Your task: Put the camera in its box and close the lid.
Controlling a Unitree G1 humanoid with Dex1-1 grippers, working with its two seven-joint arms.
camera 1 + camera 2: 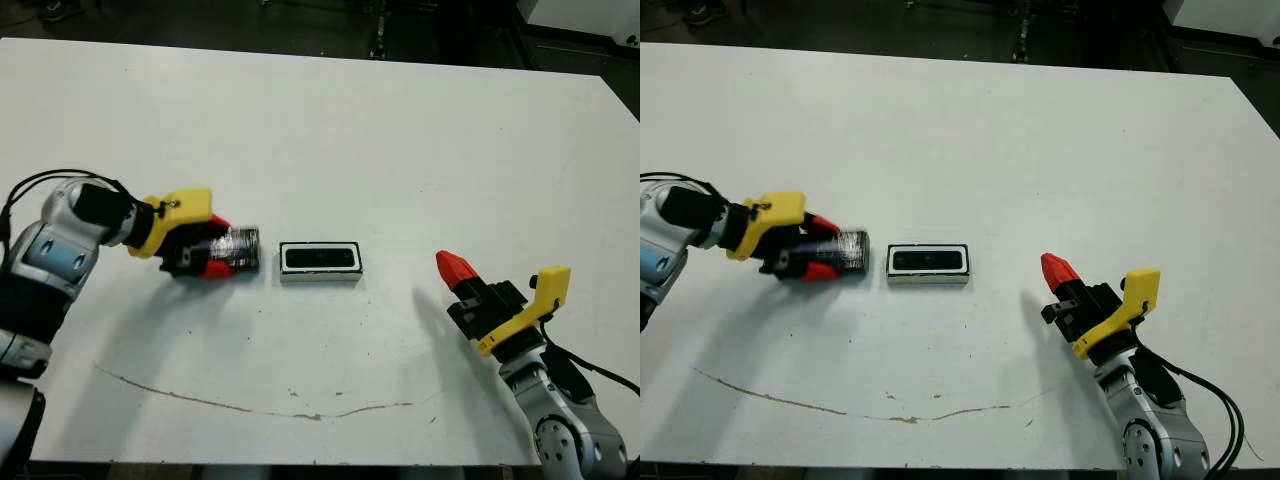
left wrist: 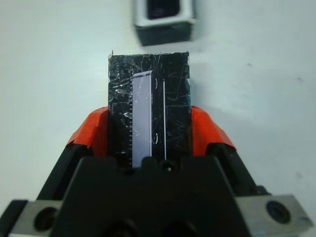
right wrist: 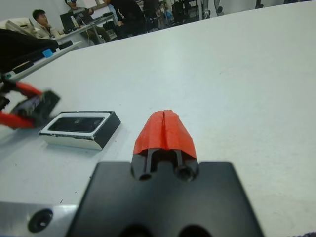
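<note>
Already, the camera [image 1: 320, 258] lay inside the box [image 1: 320, 276] mid-worktop. Just beside it, the left jaws [image 1: 222, 253] pinched the speckled lid [image 1: 241, 250]; the right jaws [image 1: 456, 268] sat pressed together, empty. A tilted lid could jam or shove the box.

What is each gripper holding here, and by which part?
Left gripper clamps the lid by its two long edges, at one end. Right gripper is shut, empty.

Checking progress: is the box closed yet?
Open. The lid is held in the left gripper, beside the box, not on it.
</note>
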